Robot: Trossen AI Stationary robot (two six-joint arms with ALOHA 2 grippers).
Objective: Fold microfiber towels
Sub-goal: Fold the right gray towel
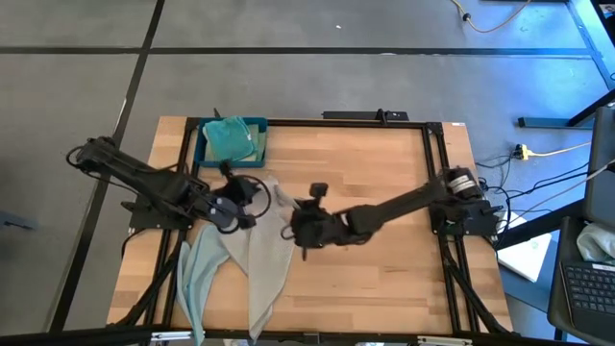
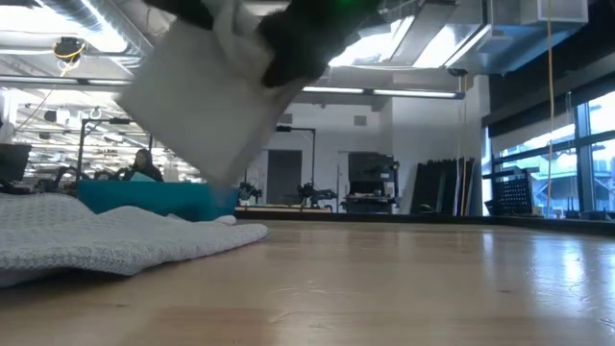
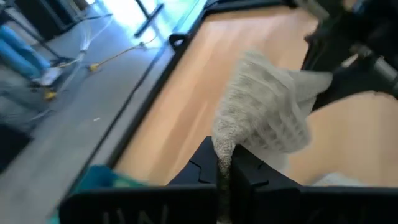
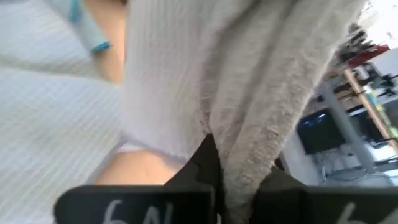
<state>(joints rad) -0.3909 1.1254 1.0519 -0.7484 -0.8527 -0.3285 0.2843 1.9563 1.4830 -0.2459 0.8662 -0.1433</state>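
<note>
Towel in hand: a light grey, limp microfiber towel [image 1: 269, 245], lifted at its upper edge between the two grippers, its free end hanging in the air above the tabletop.
Left gripper [image 1: 233, 213]: clamped on one corner of the grey towel; the cloth runs up from between its fingers.
Right gripper [image 1: 300, 227]: fingers closed on the opposite corner, just beside the left gripper.
Key relation: both held corners lie close together, so the towel hangs down below them.
Second cloth: pale blue-green soft towel [image 1: 199, 279] lying flat on the wooden tabletop [image 1: 384, 192], partly under another grey one.
Container: dark blue rectangular tray [image 1: 203, 144] at the far left corner, holding a folded teal towel [image 1: 229, 137].
</note>
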